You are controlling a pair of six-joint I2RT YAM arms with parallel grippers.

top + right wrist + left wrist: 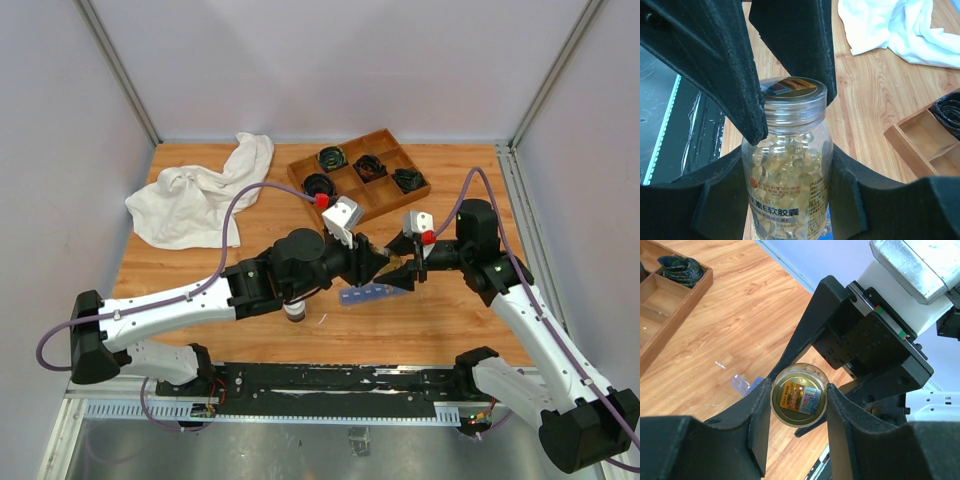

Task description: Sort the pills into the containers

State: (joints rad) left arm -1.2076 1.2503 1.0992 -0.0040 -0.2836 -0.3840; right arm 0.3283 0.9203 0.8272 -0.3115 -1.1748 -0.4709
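A clear bottle (787,185) full of yellowish pills (790,160) is upright between my right gripper's (787,200) two fingers, which are shut on its body. My left gripper (799,396) is shut on the bottle's clear cap (799,412), which has a gold label on top; its fingers (740,90) reach down onto the cap (792,92) in the right wrist view. In the top view both grippers (378,262) (410,266) meet above the table's middle. The blue pill organizer (372,292) lies just below them. A piece of it shows in the left wrist view (742,383).
A wooden divided tray (380,197) with black crumpled bundles (333,158) stands at the back. A crumpled white cloth (195,195) lies at the back left. A small dark bottle with a white cap (294,312) stands under the left arm.
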